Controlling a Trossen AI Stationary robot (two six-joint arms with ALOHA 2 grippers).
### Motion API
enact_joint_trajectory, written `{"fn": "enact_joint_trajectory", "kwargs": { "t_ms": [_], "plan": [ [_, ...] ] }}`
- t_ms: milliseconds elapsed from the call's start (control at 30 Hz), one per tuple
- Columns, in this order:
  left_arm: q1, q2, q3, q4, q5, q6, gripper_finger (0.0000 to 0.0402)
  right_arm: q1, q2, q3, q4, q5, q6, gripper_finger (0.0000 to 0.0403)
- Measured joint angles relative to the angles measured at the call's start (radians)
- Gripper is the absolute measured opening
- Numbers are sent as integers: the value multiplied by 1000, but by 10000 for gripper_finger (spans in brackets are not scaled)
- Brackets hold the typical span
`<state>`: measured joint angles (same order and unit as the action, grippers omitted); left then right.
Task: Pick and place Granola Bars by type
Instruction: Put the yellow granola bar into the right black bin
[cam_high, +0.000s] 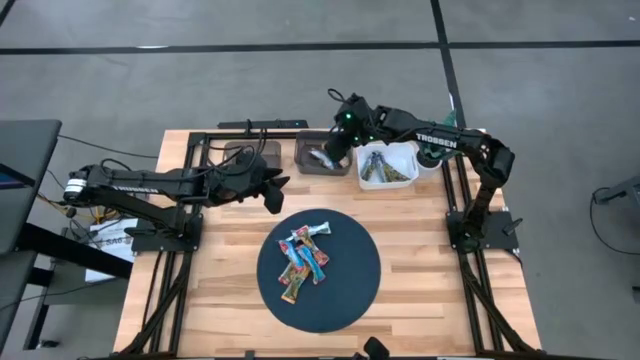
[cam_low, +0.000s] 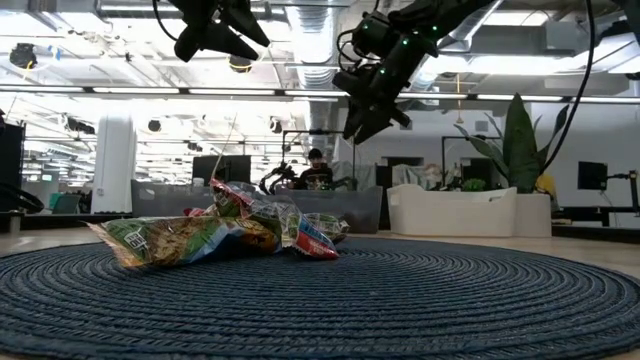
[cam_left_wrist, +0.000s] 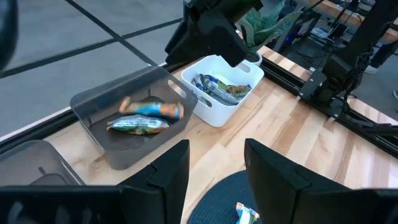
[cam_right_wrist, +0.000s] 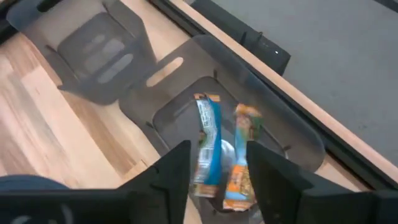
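arm lettering: TROSSEN | right gripper spread above grey bin | left gripper spread, near mat bars

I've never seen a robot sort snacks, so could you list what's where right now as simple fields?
Round dark blue woven mat: pile of shiny-wrapped granola bars
Middle grey plastic bin: two bars, blue-white and orange
White plastic bin: several bars
Left grey bin: contents unclear
Right gripper: open, above middle grey bin
Left gripper: open, beside mat
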<state>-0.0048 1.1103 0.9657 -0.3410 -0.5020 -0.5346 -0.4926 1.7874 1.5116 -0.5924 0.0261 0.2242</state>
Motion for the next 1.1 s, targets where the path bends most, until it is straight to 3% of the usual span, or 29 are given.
{"fn": "enact_joint_trajectory", "kwargs": {
  "t_ms": [167,267,633,900,1100],
  "plan": [
    [0,0,0,-1,79,17,146,14,-19,0,-16,-136,18,177],
    [-1,0,0,-10,143,50,146,59,-49,0,-59,-166,22,183],
    [-5,0,0,-31,446,77,146,346,-99,0,-200,-155,105,174],
    [-60,0,0,-177,535,90,146,546,-59,2,-161,-99,271,169],
    [-112,0,0,-266,687,-1,146,640,-23,4,-139,-73,418,170]
  ]
}}
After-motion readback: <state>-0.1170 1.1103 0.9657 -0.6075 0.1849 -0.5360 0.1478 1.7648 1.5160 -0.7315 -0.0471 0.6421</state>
